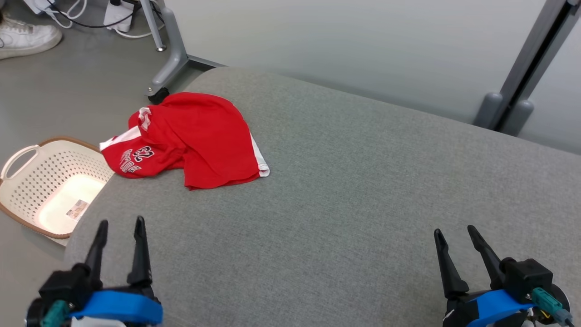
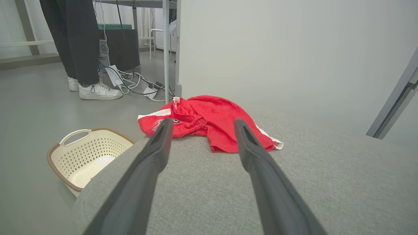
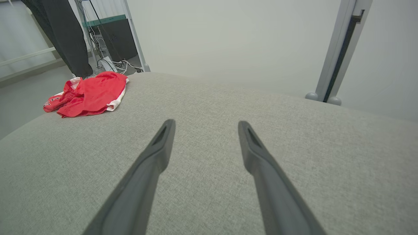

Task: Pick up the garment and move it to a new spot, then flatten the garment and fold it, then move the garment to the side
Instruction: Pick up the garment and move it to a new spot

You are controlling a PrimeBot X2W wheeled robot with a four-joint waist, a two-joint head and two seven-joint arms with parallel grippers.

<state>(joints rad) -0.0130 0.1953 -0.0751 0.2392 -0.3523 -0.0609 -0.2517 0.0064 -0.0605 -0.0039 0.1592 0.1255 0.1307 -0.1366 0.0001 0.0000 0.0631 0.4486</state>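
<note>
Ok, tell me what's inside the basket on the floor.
Inside the basket, a small label lies on the bottom and nothing else shows. The side nearest the grey cushion is covered by the cushion's edge, so anything there can't be seen.

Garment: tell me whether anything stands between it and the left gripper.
Nothing visible does. Bare grey cushion lies between the open left gripper and the garment; the basket sits on the floor, off to the left.
</note>
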